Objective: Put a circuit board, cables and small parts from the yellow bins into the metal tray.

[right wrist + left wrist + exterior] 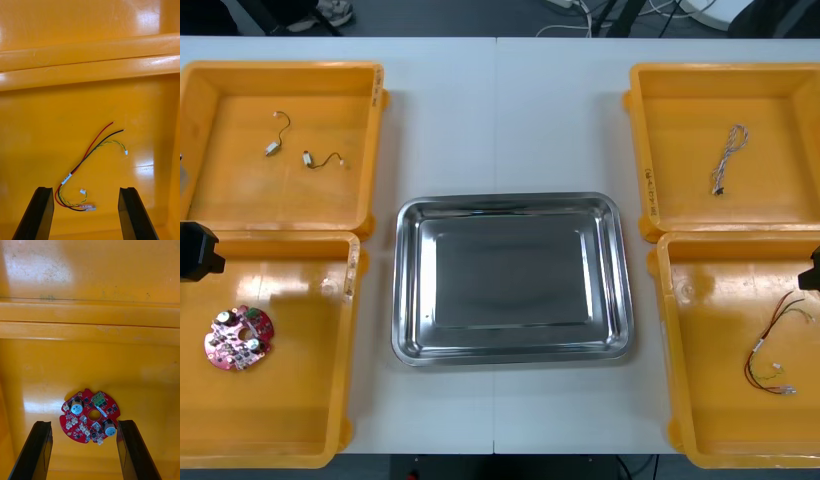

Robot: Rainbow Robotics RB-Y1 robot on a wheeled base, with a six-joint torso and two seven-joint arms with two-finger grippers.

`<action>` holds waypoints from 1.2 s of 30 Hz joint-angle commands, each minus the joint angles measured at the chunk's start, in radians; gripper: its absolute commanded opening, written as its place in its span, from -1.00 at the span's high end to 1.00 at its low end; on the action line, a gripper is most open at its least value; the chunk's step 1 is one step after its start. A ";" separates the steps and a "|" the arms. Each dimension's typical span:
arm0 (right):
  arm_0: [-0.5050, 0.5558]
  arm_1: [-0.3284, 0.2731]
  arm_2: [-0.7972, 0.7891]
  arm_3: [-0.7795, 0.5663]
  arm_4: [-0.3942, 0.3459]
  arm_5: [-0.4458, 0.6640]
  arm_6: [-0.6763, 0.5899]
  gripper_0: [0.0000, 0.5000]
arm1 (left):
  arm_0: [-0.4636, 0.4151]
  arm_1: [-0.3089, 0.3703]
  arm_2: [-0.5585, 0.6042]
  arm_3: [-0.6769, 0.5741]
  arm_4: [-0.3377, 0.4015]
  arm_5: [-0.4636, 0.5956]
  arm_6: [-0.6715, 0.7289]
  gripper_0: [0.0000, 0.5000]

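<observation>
Circuit board — round, red — lies below the wide-spread fingers of our left gripper, in the lower-left yellow bin. Our right gripper gapes likewise, the red and yellow cable below its fingers in the lower-right yellow bin — metal tray at centre.

the yellow bins are showing plain yellow all over. the metal tray is shining bare silver. the circuit board is showing red with a green block. the twisted cable is showing blue and white; the bundled cable is showing red, black and yellow-green.
</observation>
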 commanded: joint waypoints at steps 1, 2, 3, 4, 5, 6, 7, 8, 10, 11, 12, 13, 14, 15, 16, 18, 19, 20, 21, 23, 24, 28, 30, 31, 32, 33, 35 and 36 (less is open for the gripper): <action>-0.022 0.005 -0.034 -0.023 0.007 0.006 0.052 -1.00 | 0.002 0.001 0.026 -0.010 -0.010 0.007 -0.108 -1.00; -0.022 0.005 -0.034 -0.023 0.007 0.006 0.052 -1.00 | 0.002 0.001 0.026 -0.010 -0.010 0.007 -0.108 -1.00; -0.022 0.005 -0.034 -0.023 0.007 0.006 0.052 -1.00 | 0.002 0.001 0.026 -0.010 -0.010 0.007 -0.108 -1.00; -0.022 0.005 -0.034 -0.023 0.007 0.006 0.052 -1.00 | 0.002 0.001 0.026 -0.010 -0.010 0.007 -0.108 -1.00; -0.022 0.005 -0.034 -0.023 0.007 0.006 0.052 -1.00 | 0.002 0.001 0.026 -0.010 -0.010 0.007 -0.108 -1.00; -0.022 0.005 -0.034 -0.023 0.007 0.006 0.052 -1.00 | 0.002 0.001 0.026 -0.010 -0.010 0.007 -0.108 -1.00; -0.022 0.005 -0.034 -0.023 0.007 0.006 0.052 -1.00 | 0.002 0.001 0.026 -0.010 -0.010 0.007 -0.108 -1.00; -0.022 0.005 -0.034 -0.023 0.007 0.006 0.052 -1.00 | 0.002 0.001 0.026 -0.010 -0.010 0.007 -0.108 -1.00; -0.022 0.005 -0.034 -0.023 0.007 0.006 0.052 -1.00 | 0.002 0.001 0.026 -0.010 -0.010 0.007 -0.108 -1.00; -0.022 0.005 -0.034 -0.023 0.007 0.006 0.052 -1.00 | 0.002 0.001 0.026 -0.010 -0.010 0.007 -0.108 -1.00; -0.022 0.005 -0.034 -0.023 0.007 0.006 0.052 -1.00 | 0.002 0.001 0.026 -0.010 -0.010 0.007 -0.108 -1.00; -0.022 0.005 -0.034 -0.023 0.007 0.006 0.052 -1.00 | 0.002 0.001 0.026 -0.010 -0.010 0.007 -0.108 -1.00; -0.022 0.005 -0.034 -0.023 0.007 0.006 0.052 -1.00 | 0.002 0.001 0.026 -0.010 -0.010 0.007 -0.108 -1.00; -0.022 0.005 -0.034 -0.023 0.007 0.006 0.052 -1.00 | 0.002 0.001 0.026 -0.010 -0.010 0.007 -0.108 -1.00; -0.022 0.005 -0.034 -0.023 0.007 0.006 0.052 -1.00 | 0.002 0.001 0.026 -0.010 -0.010 0.007 -0.108 -1.00; -0.022 0.005 -0.034 -0.023 0.007 0.006 0.052 -1.00 | 0.002 0.001 0.026 -0.010 -0.010 0.007 -0.108 -1.00; -0.022 0.005 -0.034 -0.023 0.007 0.006 0.052 -1.00 | 0.002 0.001 0.026 -0.010 -0.010 0.007 -0.108 -1.00; -0.022 0.005 -0.034 -0.023 0.007 0.006 0.052 -1.00 | 0.002 0.001 0.026 -0.010 -0.010 0.007 -0.108 -1.00; -0.022 0.005 -0.034 -0.023 0.007 0.006 0.052 -1.00 | 0.002 0.001 0.026 -0.010 -0.010 0.007 -0.108 -1.00; -0.022 0.005 -0.034 -0.023 0.007 0.006 0.052 -1.00 | 0.002 0.001 0.026 -0.010 -0.010 0.007 -0.108 -1.00; -0.022 0.005 -0.034 -0.023 0.007 0.006 0.052 -1.00 | 0.002 0.001 0.026 -0.010 -0.010 0.007 -0.108 -1.00; -0.022 0.005 -0.034 -0.023 0.007 0.006 0.052 -1.00 | 0.002 0.001 0.026 -0.010 -0.010 0.007 -0.108 -1.00; -0.022 0.005 -0.034 -0.023 0.007 0.006 0.052 -1.00 | 0.002 0.001 0.026 -0.010 -0.010 0.007 -0.108 -1.00; -0.022 0.005 -0.034 -0.023 0.007 0.006 0.052 -1.00 | 0.002 0.001 0.026 -0.010 -0.010 0.007 -0.108 -1.00; -0.022 0.005 -0.034 -0.023 0.007 0.006 0.052 -1.00 | 0.002 0.001 0.026 -0.010 -0.010 0.007 -0.108 -1.00; -0.022 0.005 -0.034 -0.023 0.007 0.006 0.052 -1.00 | 0.002 0.001 0.026 -0.010 -0.010 0.007 -0.108 -1.00; -0.022 0.005 -0.034 -0.023 0.007 0.006 0.052 -1.00 | 0.002 0.001 0.026 -0.010 -0.010 0.007 -0.108 -1.00; -0.022 0.005 -0.034 -0.023 0.007 0.006 0.052 -1.00 | 0.002 0.001 0.026 -0.010 -0.010 0.007 -0.108 -1.00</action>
